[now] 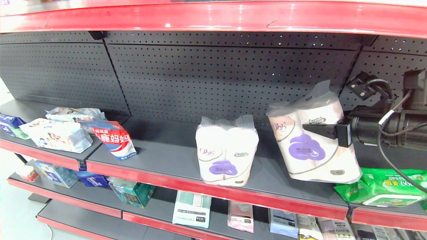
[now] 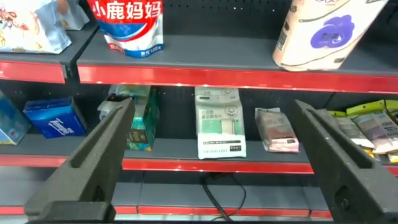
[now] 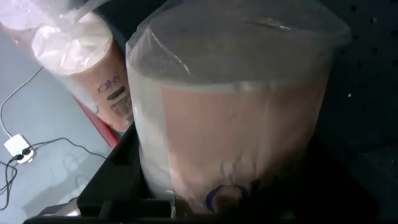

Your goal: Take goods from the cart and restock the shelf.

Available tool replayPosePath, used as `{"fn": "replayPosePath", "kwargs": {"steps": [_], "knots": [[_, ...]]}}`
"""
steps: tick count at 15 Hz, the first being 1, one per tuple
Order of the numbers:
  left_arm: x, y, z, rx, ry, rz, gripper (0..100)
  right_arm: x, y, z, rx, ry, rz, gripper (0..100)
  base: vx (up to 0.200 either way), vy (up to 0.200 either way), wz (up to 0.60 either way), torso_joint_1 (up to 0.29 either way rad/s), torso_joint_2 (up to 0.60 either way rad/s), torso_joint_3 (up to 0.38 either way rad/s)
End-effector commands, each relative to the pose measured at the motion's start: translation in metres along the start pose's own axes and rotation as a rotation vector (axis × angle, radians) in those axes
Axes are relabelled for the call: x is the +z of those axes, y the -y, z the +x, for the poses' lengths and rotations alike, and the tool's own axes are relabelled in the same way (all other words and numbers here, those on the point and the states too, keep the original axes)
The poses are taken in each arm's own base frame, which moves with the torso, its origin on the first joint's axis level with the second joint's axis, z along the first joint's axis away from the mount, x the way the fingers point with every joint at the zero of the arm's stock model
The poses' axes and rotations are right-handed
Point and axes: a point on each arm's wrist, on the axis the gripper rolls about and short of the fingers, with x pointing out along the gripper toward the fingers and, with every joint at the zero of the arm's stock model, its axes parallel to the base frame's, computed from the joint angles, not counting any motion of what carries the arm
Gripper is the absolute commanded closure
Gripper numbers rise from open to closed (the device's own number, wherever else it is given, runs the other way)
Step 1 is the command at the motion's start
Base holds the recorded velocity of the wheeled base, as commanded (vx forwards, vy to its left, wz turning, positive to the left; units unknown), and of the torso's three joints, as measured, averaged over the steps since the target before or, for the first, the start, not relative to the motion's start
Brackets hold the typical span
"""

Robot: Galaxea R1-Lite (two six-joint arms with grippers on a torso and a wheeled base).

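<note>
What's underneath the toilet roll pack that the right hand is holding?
Dark grey shelf board, green wipes packet by its corner. The white plastic-wrapped toilet roll pack in the right hand hides any contact.

We see a toilet paper pack (image 3: 236,124) in clear, crinkled plastic, held close to the camera with the right gripper (image 3: 227,193) clamped on it, one dark finger against each side. We cannot tell whether its base touches the shelf (image 3: 379,162). A second pack (image 3: 81,56) stands just beside it at the shelf's red front edge (image 3: 102,127). Behind the held pack rises the perforated back panel (image 3: 373,62). Beyond the front edge we see pale floor (image 3: 50,106), where a dark cable (image 3: 46,144) runs to a white plug (image 3: 18,147).
</note>
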Motion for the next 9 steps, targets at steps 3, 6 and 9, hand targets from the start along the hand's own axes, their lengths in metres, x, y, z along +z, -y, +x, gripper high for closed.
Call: {"fn": "replayPosePath", "kwargs": {"steps": [3, 6, 9], "knots": [[0.0, 0.0, 0.0, 0.001, -0.003, -0.001, 0, -0.003, 0.023, 0.025, 0.022, -0.01, 0.018, 100, 0.0, 0.0, 0.0, 0.0, 0.0, 0.0], [0.0, 0.0, 0.0, 0.001, -0.003, -0.001, 0, -0.01, 0.045, 0.045, 0.034, 0.027, 0.019, 100, 0.0, 0.0, 0.0, 0.0, 0.0, 0.0], [0.0, 0.0, 0.0, 0.001, -0.003, -0.001, 0, -0.004, 0.057, 0.06, 0.065, 0.073, 0.005, 100, 0.0, 0.0, 0.0, 0.0, 0.0, 0.0]]}}
